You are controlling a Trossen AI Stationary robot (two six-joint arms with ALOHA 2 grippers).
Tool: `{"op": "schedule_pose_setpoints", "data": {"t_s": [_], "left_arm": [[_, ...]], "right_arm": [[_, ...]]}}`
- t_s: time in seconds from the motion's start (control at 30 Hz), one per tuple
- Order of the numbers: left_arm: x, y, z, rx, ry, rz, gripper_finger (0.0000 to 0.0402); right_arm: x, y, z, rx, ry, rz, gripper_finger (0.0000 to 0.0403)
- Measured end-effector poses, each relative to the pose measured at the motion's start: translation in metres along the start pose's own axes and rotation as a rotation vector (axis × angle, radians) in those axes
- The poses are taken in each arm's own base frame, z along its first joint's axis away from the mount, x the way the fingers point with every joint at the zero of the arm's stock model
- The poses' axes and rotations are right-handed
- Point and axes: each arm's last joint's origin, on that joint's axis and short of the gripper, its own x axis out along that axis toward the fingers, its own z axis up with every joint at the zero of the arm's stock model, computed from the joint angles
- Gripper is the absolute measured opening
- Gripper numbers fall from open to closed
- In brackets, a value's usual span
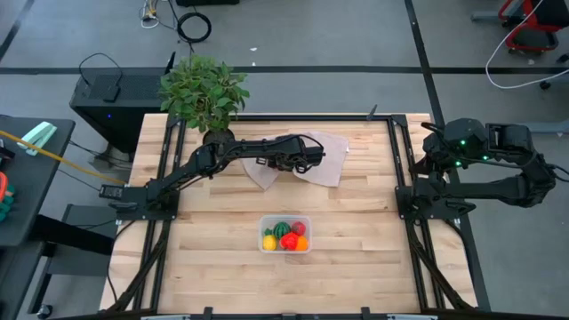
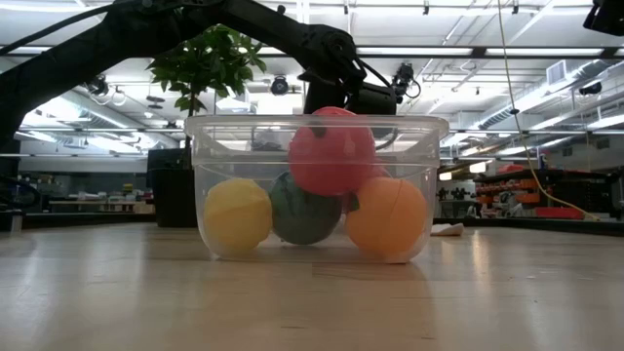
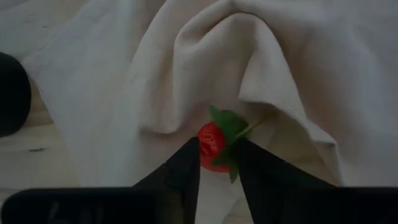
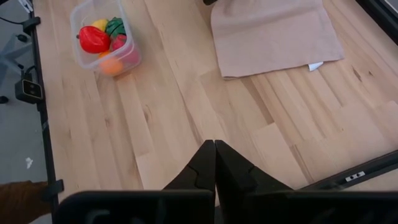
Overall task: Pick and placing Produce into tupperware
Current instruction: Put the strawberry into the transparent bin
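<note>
While the left gripper (image 3: 216, 163) clamps a strawberry (image 3: 212, 147), cloth (image 3: 186, 68) covers part of the table (image 1: 356, 222).

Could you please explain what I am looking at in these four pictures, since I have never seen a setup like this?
Two robot arms work at a wooden table. One camera looks down from above, one sits at table height, one rides on each wrist. The clear tupperware holds toy produce. The left end effector reaches over the beige cloth, its fingers either side of a small red strawberry. The right end effector waits shut at the table's right side. A potted plant stands at the far edge.
</note>
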Motion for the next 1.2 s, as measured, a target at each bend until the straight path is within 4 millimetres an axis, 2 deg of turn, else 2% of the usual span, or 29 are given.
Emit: {"op": "schedule_pose_setpoints", "data": {"t_s": [0.63, 0.93, 1.2], "left_arm": [[-0.001, 0.000, 0.001, 0.001, -0.024, 0.006, 0.0007], [-0.001, 0.001, 0.000, 0.015, -0.023, 0.017, 0.0005], [-0.012, 0.006, -0.009, 0.083, -0.010, 0.060, 0.0005]], "right_arm": [[0.000, 0.000, 0.002, -0.003, -0.022, 0.005, 0.0007], [0.000, 0.000, 0.002, -0.003, -0.022, 0.005, 0.0006], [0.000, 0.000, 0.002, -0.004, -0.021, 0.005, 0.0008]]}}
